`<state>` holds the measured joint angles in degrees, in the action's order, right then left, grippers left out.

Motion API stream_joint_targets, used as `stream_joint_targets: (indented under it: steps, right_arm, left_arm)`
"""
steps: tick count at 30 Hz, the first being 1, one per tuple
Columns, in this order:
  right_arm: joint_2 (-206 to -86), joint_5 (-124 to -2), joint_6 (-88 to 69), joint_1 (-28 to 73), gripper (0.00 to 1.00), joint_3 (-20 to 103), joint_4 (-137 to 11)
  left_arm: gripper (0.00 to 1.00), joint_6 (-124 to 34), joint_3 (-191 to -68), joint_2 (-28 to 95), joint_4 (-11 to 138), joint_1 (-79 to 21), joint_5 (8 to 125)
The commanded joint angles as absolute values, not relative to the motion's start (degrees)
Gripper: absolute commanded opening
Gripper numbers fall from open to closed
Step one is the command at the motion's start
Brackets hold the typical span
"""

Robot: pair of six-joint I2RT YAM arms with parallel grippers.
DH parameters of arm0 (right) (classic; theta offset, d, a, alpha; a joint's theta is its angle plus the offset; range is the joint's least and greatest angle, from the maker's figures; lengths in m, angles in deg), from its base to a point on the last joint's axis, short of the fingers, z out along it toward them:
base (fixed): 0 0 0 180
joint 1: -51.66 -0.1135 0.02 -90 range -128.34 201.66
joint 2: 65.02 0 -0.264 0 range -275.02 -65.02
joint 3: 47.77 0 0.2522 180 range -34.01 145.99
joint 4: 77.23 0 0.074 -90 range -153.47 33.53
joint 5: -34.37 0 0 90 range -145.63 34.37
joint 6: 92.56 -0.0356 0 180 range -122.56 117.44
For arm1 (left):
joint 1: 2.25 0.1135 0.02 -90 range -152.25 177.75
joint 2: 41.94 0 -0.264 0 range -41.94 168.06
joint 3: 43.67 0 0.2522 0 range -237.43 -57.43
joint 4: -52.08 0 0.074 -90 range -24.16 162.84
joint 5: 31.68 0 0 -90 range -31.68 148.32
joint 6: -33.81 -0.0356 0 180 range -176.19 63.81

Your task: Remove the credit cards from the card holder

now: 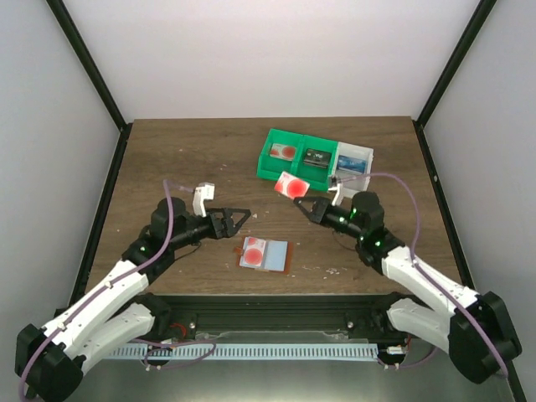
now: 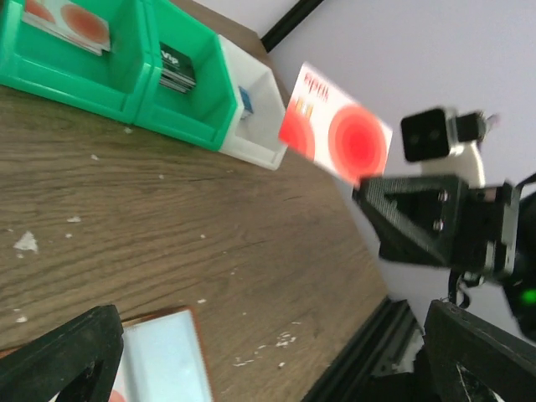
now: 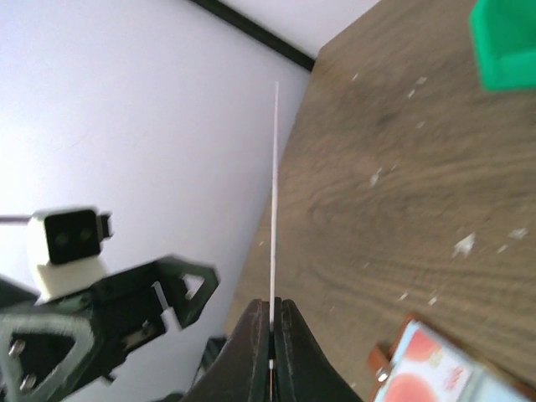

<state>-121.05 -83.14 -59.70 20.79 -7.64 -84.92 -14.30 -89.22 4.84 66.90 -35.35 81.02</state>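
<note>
Seen from above, the right gripper (image 1: 306, 203) pinches a white card (image 1: 291, 185) with a red round mark, held off the table (image 1: 167, 159) just in front of the green bins (image 1: 293, 155). The left gripper (image 1: 233, 221) is spread wide and empty, just left of the card holder (image 1: 264, 254), which lies open near the front edge with a second card (image 1: 253, 249) in its left half

Left wrist camera: the white card is tilted and clamped at its lower corner, with the white bin (image 2: 247, 146) behind

Right wrist camera: the card is edge-on, fingers (image 3: 251, 352) closed tight on its lower end
</note>
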Motion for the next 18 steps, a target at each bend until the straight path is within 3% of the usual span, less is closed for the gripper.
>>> stream_joint_targets:
  steps: [1,7,18]
  right_arm:
    - [-125.7,-85.5,-50.9,27.7,0.01,-0.5,-77.5]
    - [-139.1,-88.8,-44.1,33.6,0.00,12.4,-70.0]
    - [-164.7,-87.0,-41.6,36.3,0.01,37.6,-59.4]
  left_arm:
    - [1.00,-25.0,-94.5,6.1,78.9,-35.3,78.7]
    - [1.00,-34.8,-98.8,8.3,86.9,-35.3,73.9]
    - [1.00,-38.1,-96.8,7.8,87.4,-35.4,71.5]
